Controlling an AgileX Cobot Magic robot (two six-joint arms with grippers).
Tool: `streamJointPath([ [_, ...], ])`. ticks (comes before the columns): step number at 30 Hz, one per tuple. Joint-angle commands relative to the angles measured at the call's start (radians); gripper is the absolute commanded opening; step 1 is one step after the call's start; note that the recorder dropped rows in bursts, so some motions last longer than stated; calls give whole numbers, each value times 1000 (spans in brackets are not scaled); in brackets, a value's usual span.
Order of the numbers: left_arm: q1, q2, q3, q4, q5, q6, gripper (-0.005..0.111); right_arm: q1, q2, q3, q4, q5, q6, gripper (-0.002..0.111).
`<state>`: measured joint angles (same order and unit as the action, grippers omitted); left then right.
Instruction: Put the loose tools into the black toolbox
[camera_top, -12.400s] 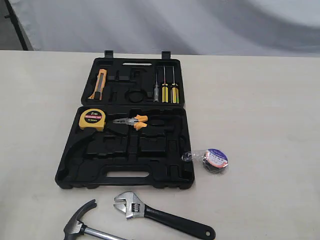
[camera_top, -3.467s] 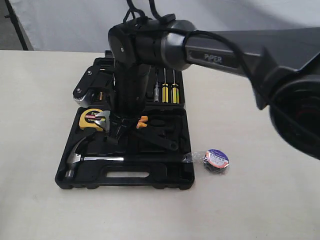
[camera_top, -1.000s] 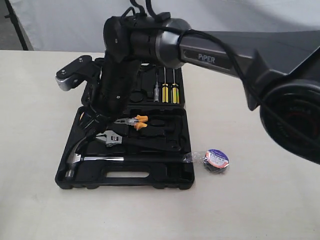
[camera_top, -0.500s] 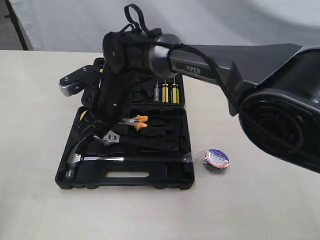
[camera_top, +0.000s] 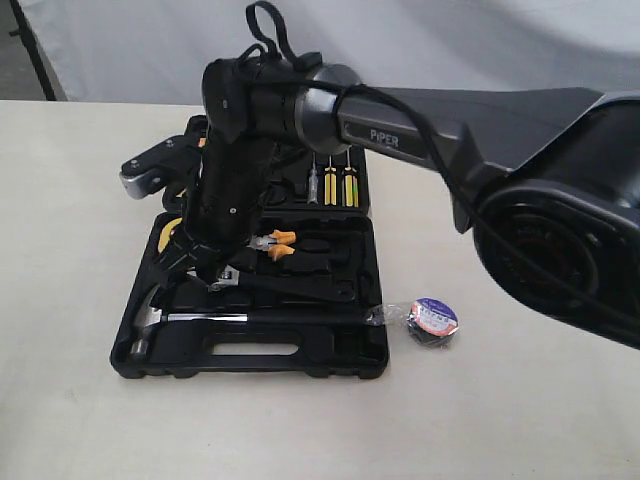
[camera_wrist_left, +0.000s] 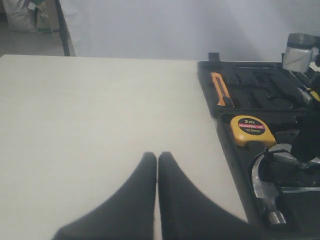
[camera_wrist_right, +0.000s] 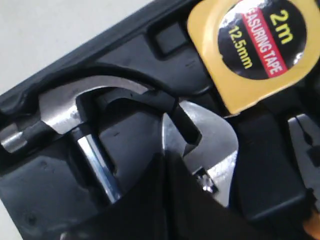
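The black toolbox (camera_top: 345, 362) lies open on the table. In its near half rests the claw hammer (camera_top: 150, 316) (camera_wrist_right: 60, 111) (camera_wrist_left: 262, 182). The adjustable wrench (camera_top: 300, 290) (camera_wrist_right: 212, 142) lies slantwise above it. My right gripper (camera_top: 208, 268) (camera_wrist_right: 164, 159) reaches across into the case, shut, with nothing between its fingers, and its tips are at the edge of the wrench head. The black tape roll (camera_top: 432, 322) sits on the table to the right of the case. My left gripper (camera_wrist_left: 157, 156) is shut and empty over bare table beside the case.
The yellow tape measure (camera_wrist_right: 255, 50) (camera_wrist_left: 251, 130) and orange-handled pliers (camera_top: 272, 244) lie in the near half. An orange knife (camera_wrist_left: 221, 89) and screwdrivers (camera_top: 338, 185) fill the far half. The right arm's forearm (camera_top: 430, 110) spans the case from the right.
My right gripper has shifted far leftward and down onto the wrench head. The wrench and hammer have moved from the table into the case; the tape roll has stayed put.
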<state>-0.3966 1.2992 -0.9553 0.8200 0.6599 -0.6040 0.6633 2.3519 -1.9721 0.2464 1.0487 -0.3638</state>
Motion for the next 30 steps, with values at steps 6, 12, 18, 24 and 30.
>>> streamJointPath([
  [6, 3, -8, 9, -14, -17, -10, 1, 1, 19, 2, -61, 1, 37, 0],
  [12, 3, -8, 9, -14, -17, -10, 1, 1, 19, 2, -74, 82, 38, 0],
  [18, 3, -8, 9, -14, -17, -10, 1, 1, 19, 2, -145, 122, 57, 0],
  [24, 3, -8, 9, -14, -17, -10, 1, 1, 10, -14, -210, 150, 80, 0],
  [30, 3, -8, 9, -14, -17, -10, 1, 1, 4, -50, -198, 138, 80, 0],
])
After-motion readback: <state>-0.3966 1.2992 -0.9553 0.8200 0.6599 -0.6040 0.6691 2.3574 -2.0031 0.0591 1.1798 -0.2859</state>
